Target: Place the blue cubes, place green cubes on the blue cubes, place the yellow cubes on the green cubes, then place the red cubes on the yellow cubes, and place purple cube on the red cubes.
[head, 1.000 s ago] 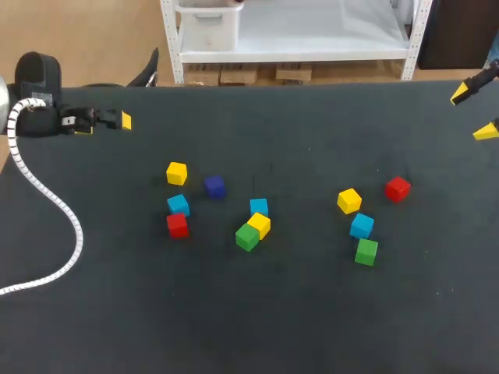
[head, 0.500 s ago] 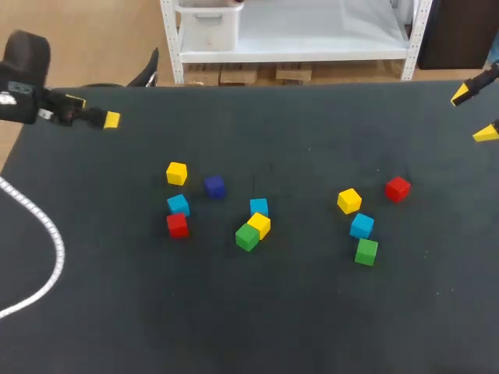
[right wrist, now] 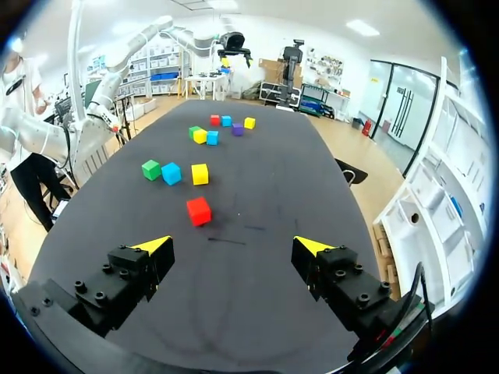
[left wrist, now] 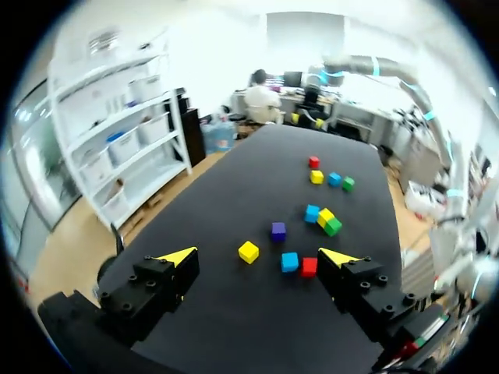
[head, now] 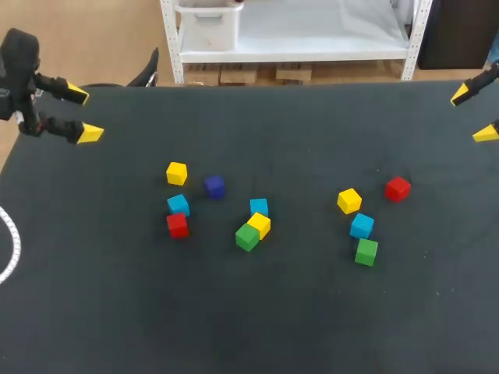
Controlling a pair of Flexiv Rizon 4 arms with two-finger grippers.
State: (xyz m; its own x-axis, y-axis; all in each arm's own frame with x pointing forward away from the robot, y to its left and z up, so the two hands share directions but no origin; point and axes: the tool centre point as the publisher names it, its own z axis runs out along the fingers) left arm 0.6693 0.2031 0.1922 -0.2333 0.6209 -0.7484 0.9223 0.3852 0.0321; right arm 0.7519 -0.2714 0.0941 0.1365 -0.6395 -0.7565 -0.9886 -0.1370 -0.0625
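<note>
Yellow-tipped left gripper [head: 83,114]: fingers spread wide with nothing between them, hanging over the far left corner of the table [head: 117,312].
Right gripper [head: 472,114]: equally wide open and empty, at the far right edge.
Nearest the left gripper: left yellow cube [head: 177,173] with the purple cube [head: 214,186] near it. Closer to the robot sits the left blue cube [head: 178,205], with the left red cube [head: 177,225] just beside it.
Middle group: middle blue cube [head: 259,207], middle yellow cube [head: 260,225] and middle green cube [head: 247,237], packed closely together.
Nearest the right gripper: right red cube [head: 398,188], then right yellow cube [head: 349,201], right blue cube [head: 361,226] and right green cube [head: 366,252].
Step in hand: probably the very first, as every cube lies single on the cloth and no blue base is set out.
Next move: likely a descent onto a blue cube. Each has a close neighbour, so the fingers should close across its free sides.
</note>
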